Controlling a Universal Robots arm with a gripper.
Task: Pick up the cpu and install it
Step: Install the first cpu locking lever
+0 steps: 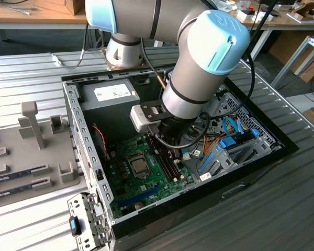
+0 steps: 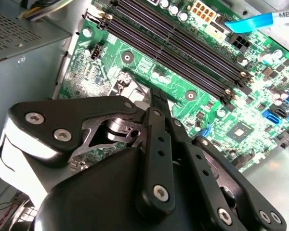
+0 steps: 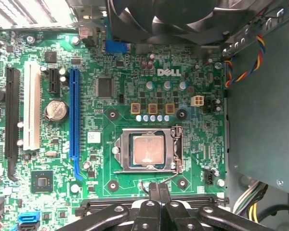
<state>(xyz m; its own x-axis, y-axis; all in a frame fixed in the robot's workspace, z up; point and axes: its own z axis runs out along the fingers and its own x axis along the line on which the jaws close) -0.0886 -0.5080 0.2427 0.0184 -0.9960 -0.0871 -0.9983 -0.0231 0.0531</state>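
**Chip sits in its socket, hand poised above the board**

The arm (image 1: 199, 68) reaches down into the open computer case (image 1: 261, 130), which lies flat on the ribbed metal tabletop (image 1: 282, 209). Its hand (image 3: 159, 190) hangs over the green circuit board (image 3: 125, 62), fingers (image 2: 156, 103) pressed together with nothing between them, the tips just beside the memory slots (image 2: 183, 57) at the socket's edge.

The cpu (image 3: 147, 150) lies flat and square inside its metal socket frame (image 3: 176, 149) on the board, silver top facing up. The hand is near it but not touching. In the exterior view the cpu (image 1: 138, 166) shows towards the left of the arm's wrist.

A round fan (image 3: 159, 17) sits past the socket, and a grey power supply box (image 1: 112, 94) fills the case's far corner. On the exterior view's left, a grey holder tray (image 1: 36, 151) rests on the tabletop, holding long memory sticks (image 1: 18, 175).
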